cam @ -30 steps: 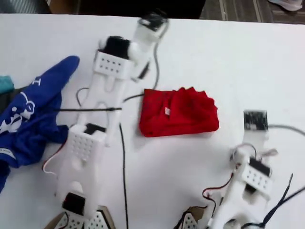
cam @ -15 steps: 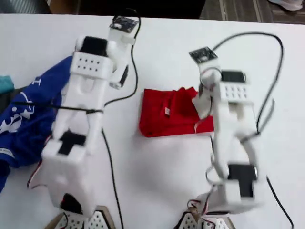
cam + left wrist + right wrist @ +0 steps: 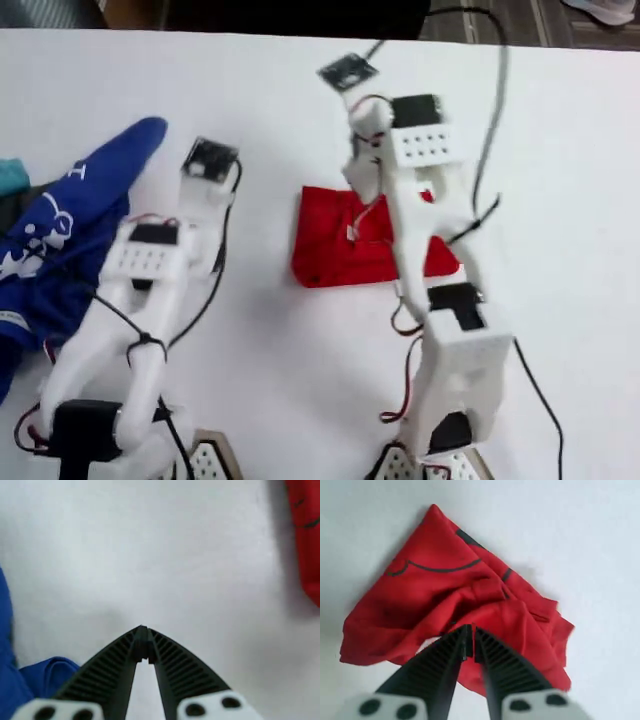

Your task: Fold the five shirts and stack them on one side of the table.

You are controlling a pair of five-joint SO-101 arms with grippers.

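A folded red shirt [image 3: 330, 250] lies mid-table, its folds bunched and uneven [image 3: 445, 585]. My right arm [image 3: 420, 150] stretches over it from the front. My right gripper [image 3: 470, 632] is shut, its tips meeting just over the shirt's rumpled middle with no cloth between them. A crumpled blue shirt [image 3: 70, 230] with white print lies at the left edge. My left arm [image 3: 150, 255] stands between the two shirts. My left gripper [image 3: 143, 632] is shut over bare table, with blue shirt [image 3: 45, 677] on one side and red shirt [image 3: 305, 535] on the other.
A teal cloth [image 3: 12, 176] and a dark garment [image 3: 12, 208] peek from under the blue shirt at the left edge. Cables [image 3: 205, 295] trail from both arms across the white table [image 3: 560, 180]. The table's far edge [image 3: 250, 35] meets a dark floor.
My left arm has drawn back from the far side toward the front. My right arm has swung up from the front right and now reaches over the red shirt.
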